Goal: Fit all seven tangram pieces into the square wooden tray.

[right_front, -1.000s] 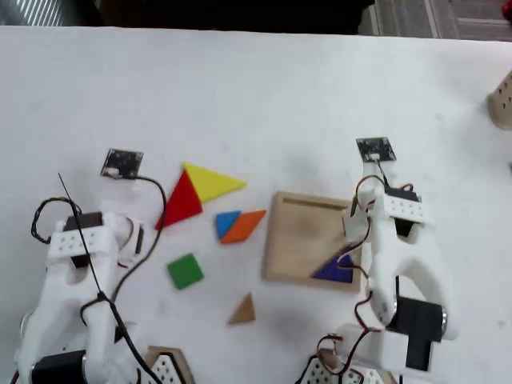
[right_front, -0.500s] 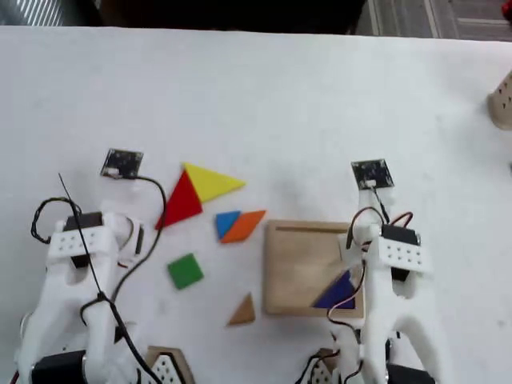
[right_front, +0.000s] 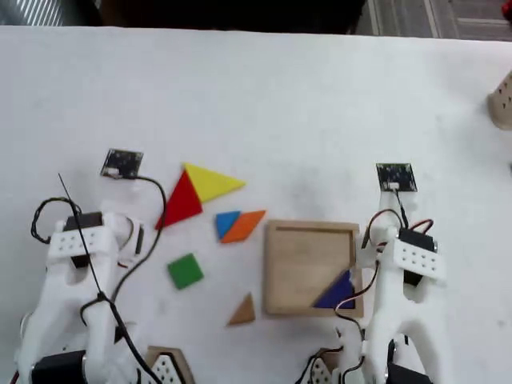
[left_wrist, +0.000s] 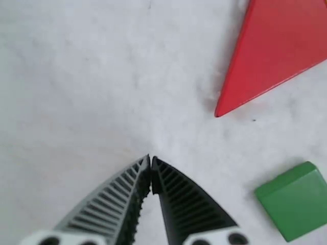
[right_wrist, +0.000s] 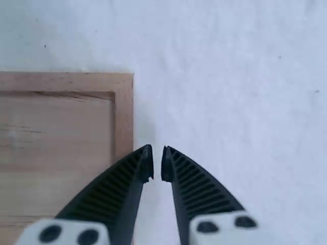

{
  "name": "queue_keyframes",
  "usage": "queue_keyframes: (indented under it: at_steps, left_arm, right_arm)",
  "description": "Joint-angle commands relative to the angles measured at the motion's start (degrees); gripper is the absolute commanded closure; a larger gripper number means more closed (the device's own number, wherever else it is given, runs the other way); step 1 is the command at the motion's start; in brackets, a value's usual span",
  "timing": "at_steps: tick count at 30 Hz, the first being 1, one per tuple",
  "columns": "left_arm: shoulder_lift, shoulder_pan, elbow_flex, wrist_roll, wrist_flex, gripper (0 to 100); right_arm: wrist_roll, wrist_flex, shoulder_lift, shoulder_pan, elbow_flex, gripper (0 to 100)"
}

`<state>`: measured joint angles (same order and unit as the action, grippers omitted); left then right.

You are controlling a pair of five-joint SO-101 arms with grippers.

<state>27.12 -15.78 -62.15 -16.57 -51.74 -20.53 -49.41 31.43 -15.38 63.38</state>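
wood tray (right_front: 300,260) lies flat on the white tabletop (right_front: 320,104) in front of the right arm (right_front: 404,272), with one dark blue triangle (right_front: 338,293) already down in the corner nearest that arm. the other six pieces lie loose, out on the left arm's side. an orange piece (right_front: 245,226) and a light blue piece (right_front: 226,222) touch each other just off the tray's far corner. a tan triangle (right_front: 243,310) sits near its close corner, a green square (right_front: 186,270) farther out, and a red triangle (right_front: 182,202) and a yellow triangle (right_front: 210,182) meet edge to edge beyond. the right claw (right_wrist: 157,163) is narrow, tips almost meeting, holding nothing, just beside the tray's outer rim. a sideways brush there would likely shove the unfixed tray across the smooth surface and could jog the blue triangle out of its corner, leaving no room for later pieces. the left claw (left_wrist: 150,171) is pinched closed and empty, over bare tabletop with the red triangle's tip and the green square near it. coming down on a thin flat piece while closed would probably skate it away instead of gripping it. where pieces touch, lifting one may drag its neighbour along. the loose black cable (right_front: 152,200) by the left arm (right_front: 76,256) looks able to snag.
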Motion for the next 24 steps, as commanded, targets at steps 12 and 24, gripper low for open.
queue_keyframes:
  at_steps: [12,24]
  left_arm:
    - [1.54,0.22,5.10,1.67,1.23,97]
    - [1.36,13.67,28.57,13.27,-13.54,77]
  right_arm:
    - [0.44,0.92,1.27,-0.92,-1.23,98.1]
    - [0.18,1.10,1.19,-0.66,-0.53,98.1]
